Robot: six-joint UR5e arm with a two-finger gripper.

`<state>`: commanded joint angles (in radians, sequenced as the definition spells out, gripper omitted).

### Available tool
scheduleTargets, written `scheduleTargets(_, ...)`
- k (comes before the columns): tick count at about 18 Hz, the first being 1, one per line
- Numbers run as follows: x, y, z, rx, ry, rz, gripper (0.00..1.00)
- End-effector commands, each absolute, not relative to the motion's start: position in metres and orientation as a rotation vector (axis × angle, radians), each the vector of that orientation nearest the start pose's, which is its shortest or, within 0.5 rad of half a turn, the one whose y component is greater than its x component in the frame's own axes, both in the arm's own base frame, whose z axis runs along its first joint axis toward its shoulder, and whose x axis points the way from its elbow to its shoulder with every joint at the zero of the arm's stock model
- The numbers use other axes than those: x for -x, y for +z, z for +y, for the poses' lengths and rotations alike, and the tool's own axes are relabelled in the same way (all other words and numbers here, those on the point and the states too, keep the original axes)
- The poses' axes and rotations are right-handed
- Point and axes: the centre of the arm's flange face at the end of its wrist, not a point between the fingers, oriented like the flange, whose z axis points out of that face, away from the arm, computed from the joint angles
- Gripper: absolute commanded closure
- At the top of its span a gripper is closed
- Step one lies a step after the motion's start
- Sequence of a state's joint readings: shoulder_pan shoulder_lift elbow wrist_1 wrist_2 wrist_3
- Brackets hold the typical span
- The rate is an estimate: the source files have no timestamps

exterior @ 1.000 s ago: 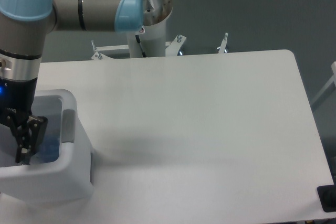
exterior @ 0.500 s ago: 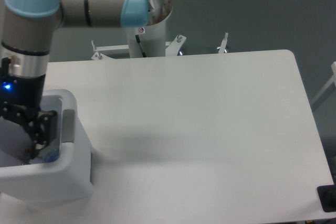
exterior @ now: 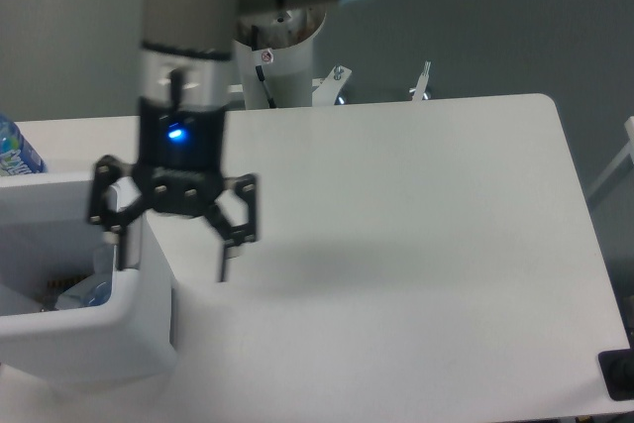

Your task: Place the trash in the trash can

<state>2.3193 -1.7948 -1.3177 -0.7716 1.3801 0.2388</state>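
Bottle (exterior: pixel 84 293) lies in trash can (exterior: pixel 109 329) — gripper (exterior: pixel 170 235) spread wide above rim.

High fixed view over table (exterior: pixel 416 205)

The trash can (exterior: pixel 139 324) runs off the left edge, and its inside shows only a sliver where a pale bluish piece (exterior: pixel 84 293) lies too blurred and shadowed to identify. A bottle (exterior: pixel 14 149) with a blue label is cut by the left edge. The arm (exterior: pixel 198 37) is motion-blurred and cropped at the top.
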Motion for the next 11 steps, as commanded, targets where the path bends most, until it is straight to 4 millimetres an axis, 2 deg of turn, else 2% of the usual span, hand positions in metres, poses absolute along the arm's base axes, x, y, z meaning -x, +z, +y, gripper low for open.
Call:
scheduleTargets(2,0.318,0.599,0.546,2.315,0.465,-0.466,0.0)
scheduleTargets(3,0.321,0.594,0.542,2.355,0.521,-0.479,0.0)
scheduleTargets(6,0.32,0.591,0.529,2.467,0.597,-0.488,0.0)
scheduleTargets(9,0.313,0.588,0.513,2.644,0.678,-0.308,0.0)
scheduleTargets(11,0.306,0.587,0.504,2.686,0.688,-0.233,0.0)
